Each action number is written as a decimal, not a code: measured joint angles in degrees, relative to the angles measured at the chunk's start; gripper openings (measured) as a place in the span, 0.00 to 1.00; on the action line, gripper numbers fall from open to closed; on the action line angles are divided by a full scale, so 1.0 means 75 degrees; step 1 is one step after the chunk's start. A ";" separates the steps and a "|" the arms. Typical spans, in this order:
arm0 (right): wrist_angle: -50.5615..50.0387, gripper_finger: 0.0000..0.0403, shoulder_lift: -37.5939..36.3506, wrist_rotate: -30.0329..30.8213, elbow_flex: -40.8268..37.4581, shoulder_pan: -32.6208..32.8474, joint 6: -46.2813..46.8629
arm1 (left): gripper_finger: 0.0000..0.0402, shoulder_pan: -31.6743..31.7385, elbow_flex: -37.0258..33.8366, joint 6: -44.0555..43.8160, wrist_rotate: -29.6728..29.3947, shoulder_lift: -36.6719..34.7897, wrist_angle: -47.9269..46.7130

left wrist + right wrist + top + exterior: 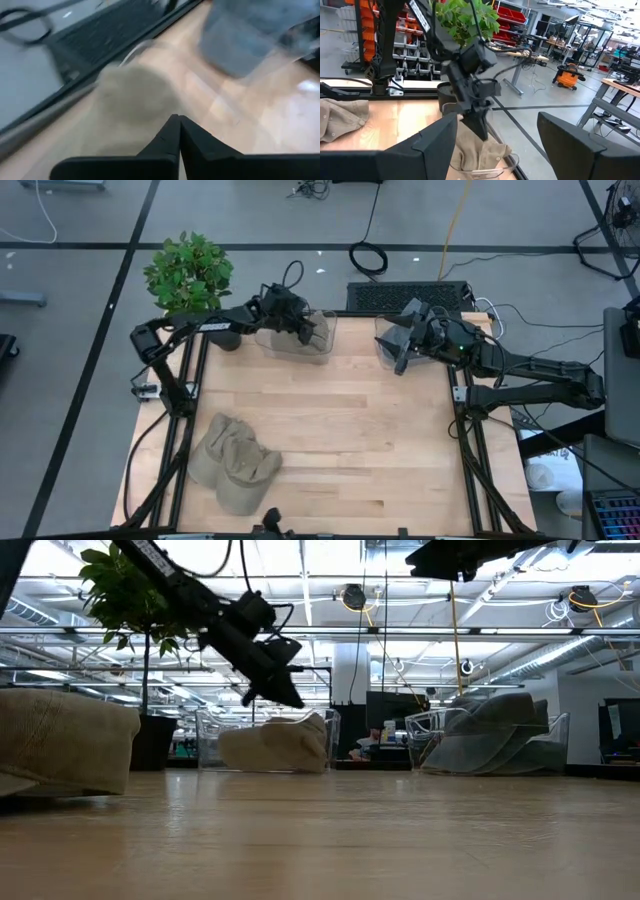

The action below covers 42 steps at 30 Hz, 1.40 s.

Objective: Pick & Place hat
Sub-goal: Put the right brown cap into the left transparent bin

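A tan hat (pixel 293 340) (pixel 275 745) (pixel 135 100) (pixel 481 152) lies in a clear bin (pixel 322 352) at the table's far edge. My left gripper (pixel 312 332) (pixel 292 698) (pixel 178 120) (pixel 481 134) hangs just above that hat, shut, with nothing between its fingers. More tan hats (pixel 235 465) (pixel 60 740) (pixel 340 117) lie piled at the near left of the table. Grey hats (pixel 392 340) (pixel 490 735) (pixel 245 40) fill a second clear bin to the right. My right gripper (pixel 403 358) (pixel 497 120) is open, high above that grey bin.
A potted plant (pixel 188 272) (pixel 465 17) stands at the far left corner. A black device (pixel 410 295) lies behind the far edge. Bare wood (pixel 360 430) spreads across the middle and right of the table. Black frame rails (pixel 470 450) run along both sides.
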 joint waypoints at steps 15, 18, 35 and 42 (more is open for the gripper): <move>0.0002 0.65 0.0003 0.0000 0.0000 0.0000 0.0011 | 0.01 -0.0315 -0.0002 -0.0495 -0.2870 -0.0657 -0.3301; 0.0002 0.65 0.0002 0.0000 0.0000 0.0000 0.0028 | 0.01 -0.0307 0.0001 -0.0468 -0.3036 -0.0166 -0.3027; 0.0001 0.65 0.0003 0.0000 0.0000 0.0003 0.0146 | 0.03 -0.0268 -0.0019 -0.0693 -0.2690 -0.0750 -0.2715; -0.0001 0.65 0.0003 0.0000 0.0000 0.0003 0.0135 | 0.02 -0.0566 0.0001 -0.1027 -0.1516 -0.1240 -0.2801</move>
